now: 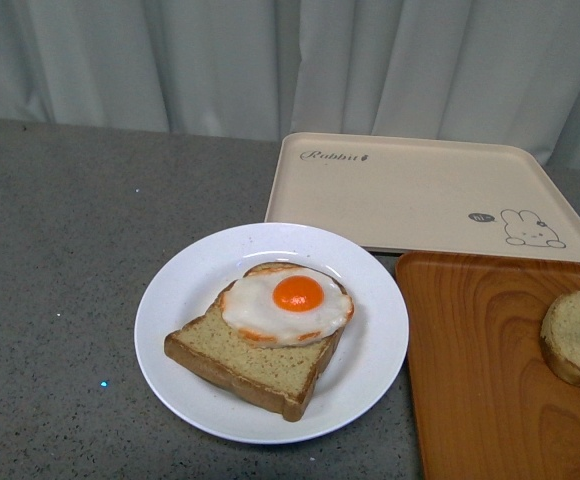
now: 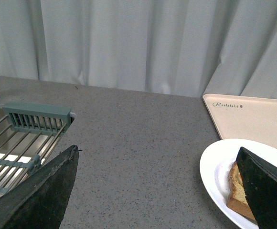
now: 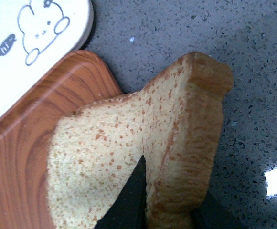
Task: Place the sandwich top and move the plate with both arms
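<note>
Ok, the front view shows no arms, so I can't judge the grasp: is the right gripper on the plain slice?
Observer: Yes. The right gripper is shut on the slice, pressing both faces.
Operator: And the left gripper?
Observer: The left gripper is open and empty above the counter, with the plate near one finger.
Operator: Anything else outside my frame?
Observer: A sink rack, in the left wrist view.

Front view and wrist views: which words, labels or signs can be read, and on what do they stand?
"Rabbit", in script, on the beige tray, near one corner.
"hi", only roughly legible, in a small dark speech bubble beside the rabbit drawing on the same tray.
Nothing else in view bears text.
</note>
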